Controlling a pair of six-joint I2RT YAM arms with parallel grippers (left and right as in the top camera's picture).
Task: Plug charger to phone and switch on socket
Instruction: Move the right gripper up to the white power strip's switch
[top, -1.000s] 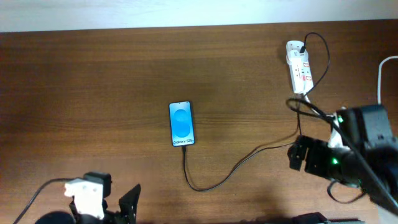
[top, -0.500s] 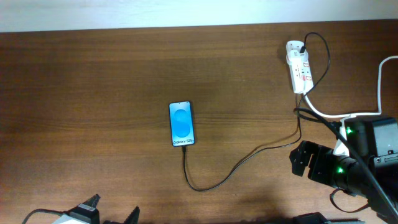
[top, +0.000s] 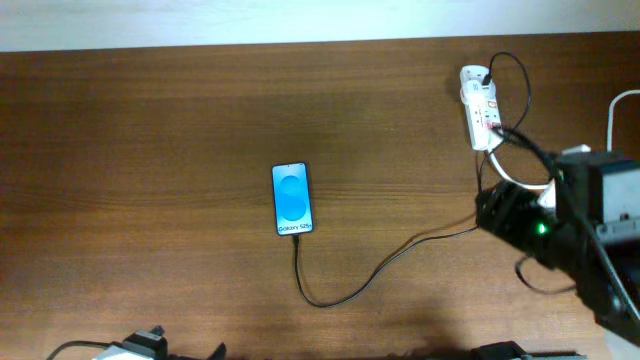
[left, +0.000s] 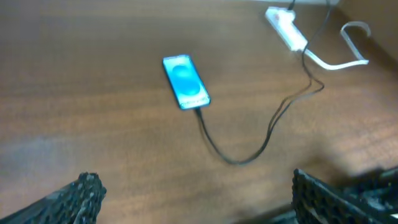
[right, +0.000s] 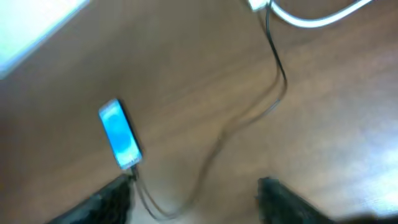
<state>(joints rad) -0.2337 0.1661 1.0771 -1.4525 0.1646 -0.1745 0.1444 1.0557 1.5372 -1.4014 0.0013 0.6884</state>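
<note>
The charger (top: 296, 258) looks seated in the phone (top: 291, 199); switching on is your step. Left gripper (left: 194, 183) and right gripper (right: 194, 186) gape empty. Reach the socket (top: 479, 108) at the table's (top: 150, 150) far-right corner.

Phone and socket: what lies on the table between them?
Only the charger, looping from phone to socket; otherwise bare table, clearest in the overhead view.
</note>
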